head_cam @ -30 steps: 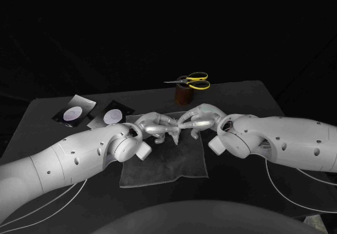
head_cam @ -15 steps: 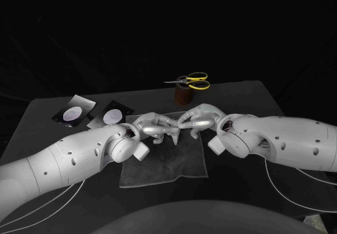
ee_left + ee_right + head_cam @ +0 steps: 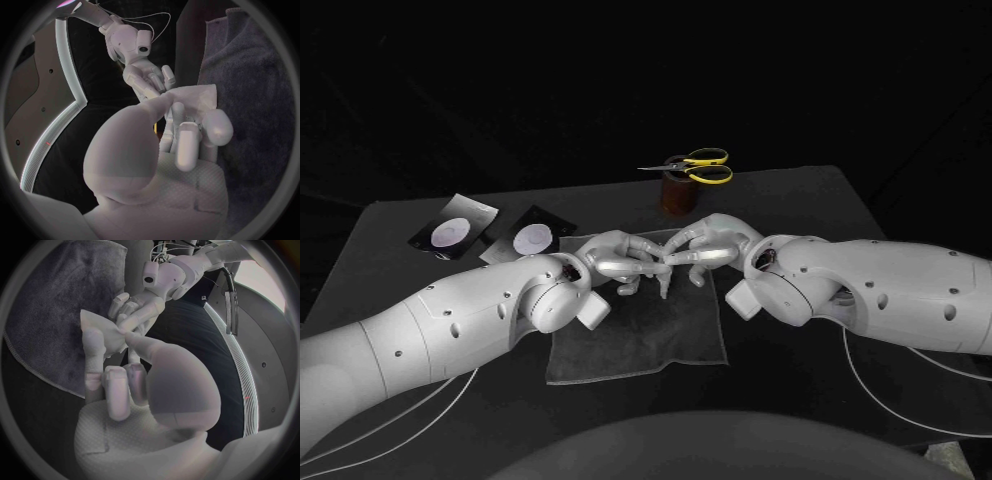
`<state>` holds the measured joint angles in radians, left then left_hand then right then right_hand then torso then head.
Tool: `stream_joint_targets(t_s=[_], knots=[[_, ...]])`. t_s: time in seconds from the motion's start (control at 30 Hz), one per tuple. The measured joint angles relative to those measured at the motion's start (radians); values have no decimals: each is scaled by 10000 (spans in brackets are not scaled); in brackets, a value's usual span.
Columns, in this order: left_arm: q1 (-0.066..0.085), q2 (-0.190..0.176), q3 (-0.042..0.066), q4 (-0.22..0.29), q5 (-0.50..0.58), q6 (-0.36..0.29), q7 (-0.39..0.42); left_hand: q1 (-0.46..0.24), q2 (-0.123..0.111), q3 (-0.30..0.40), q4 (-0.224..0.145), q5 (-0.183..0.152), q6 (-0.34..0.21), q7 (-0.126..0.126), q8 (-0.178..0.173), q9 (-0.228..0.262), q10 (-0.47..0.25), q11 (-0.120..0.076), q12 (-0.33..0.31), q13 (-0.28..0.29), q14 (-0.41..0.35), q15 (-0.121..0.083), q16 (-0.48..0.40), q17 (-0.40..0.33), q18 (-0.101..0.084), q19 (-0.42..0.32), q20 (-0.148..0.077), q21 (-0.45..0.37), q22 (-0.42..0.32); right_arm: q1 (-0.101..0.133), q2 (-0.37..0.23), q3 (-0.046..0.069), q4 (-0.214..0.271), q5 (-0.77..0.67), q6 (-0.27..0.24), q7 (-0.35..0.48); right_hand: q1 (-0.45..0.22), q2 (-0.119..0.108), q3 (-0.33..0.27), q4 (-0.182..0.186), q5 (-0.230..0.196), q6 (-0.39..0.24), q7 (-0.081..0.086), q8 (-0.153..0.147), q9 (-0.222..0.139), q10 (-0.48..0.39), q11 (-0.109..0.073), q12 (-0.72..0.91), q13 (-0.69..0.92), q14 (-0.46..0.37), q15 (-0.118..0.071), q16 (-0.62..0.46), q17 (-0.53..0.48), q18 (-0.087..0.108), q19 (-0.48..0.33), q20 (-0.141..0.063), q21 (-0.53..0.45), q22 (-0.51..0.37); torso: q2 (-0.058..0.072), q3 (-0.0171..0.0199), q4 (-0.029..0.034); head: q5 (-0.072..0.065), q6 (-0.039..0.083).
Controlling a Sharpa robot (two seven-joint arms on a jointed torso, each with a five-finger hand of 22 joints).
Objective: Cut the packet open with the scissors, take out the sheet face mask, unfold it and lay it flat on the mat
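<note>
Both left hand (image 3: 620,262) and right hand (image 3: 704,245) fingers pinch folded sheet face mask (image 3: 195,100) mid-frame. Step: unfolding. Next: spread apart over mat (image 3: 639,340).

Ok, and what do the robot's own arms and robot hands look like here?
Both the left arm and right arm are smooth, rounded white shells dotted with small dark holes. Thin white cables loop beneath them. The left robot hand and right robot hand are silver and many-fingered.
</note>
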<state>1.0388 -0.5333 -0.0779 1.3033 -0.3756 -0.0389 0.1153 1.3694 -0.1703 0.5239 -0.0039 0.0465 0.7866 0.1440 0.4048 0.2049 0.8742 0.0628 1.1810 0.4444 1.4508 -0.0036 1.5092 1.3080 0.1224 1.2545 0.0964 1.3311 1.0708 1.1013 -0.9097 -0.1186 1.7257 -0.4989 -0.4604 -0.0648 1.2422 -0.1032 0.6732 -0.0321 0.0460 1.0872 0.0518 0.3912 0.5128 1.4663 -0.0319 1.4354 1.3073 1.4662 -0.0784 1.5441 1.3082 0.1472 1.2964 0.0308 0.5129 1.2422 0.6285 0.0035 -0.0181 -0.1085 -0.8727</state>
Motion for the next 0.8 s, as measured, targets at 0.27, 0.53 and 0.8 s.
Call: stream_joint_targets(t_s=[0.27, 0.53, 0.8], knots=[[-8, 13, -6, -15, 29, -3, 20, -39, -40, -171, 57, 0, 369, -73, 16, -11, 134, -125, 340, 323, 36, -36, -1, 0, 0, 35, -35, 39, 56, 0, 16, 6, 15, 36, 1, 44, 1, -1, -1, -1, -2, -4, 4, 40, -10, 0, 0, -14, 3, 0, 0, -2, -8, 75, 0, 0, 0, -6, 0, 1, -1, -24, 0], [-15, 36, -15, -25, 87, -31, 117, -106, 304, -373, 259, 1, 1195, -342, 393, 89, 882, -377, 966, 1559, 163, -207, 48, 0, -151, 163, -162, 116, 204, 7, 23, 15, -15, 88, -3, 89, 1, -1, -3, -3, -20, 14, -18, 40, -9, 0, 0, -15, 8, 0, 0, 28, -9, 73, 0, 0, 0, -2, 1, 0, -1, -30, 0], [-29, 53, -25, -36, 140, -117, 269, -48, 589, -554, 385, 1, 1858, -602, 719, 171, 1378, -556, 1266, 2324, 152, -364, 97, 0, -154, 267, -267, 169, 314, 17, 23, 26, -42, 132, -16, 136, -3, 2, 14, -40, -22, 1, -34, 27, 6, 0, 0, -16, 8, 0, 0, 30, -5, 72, 0, 0, 0, 2, 1, -3, 0, -21, 0]])
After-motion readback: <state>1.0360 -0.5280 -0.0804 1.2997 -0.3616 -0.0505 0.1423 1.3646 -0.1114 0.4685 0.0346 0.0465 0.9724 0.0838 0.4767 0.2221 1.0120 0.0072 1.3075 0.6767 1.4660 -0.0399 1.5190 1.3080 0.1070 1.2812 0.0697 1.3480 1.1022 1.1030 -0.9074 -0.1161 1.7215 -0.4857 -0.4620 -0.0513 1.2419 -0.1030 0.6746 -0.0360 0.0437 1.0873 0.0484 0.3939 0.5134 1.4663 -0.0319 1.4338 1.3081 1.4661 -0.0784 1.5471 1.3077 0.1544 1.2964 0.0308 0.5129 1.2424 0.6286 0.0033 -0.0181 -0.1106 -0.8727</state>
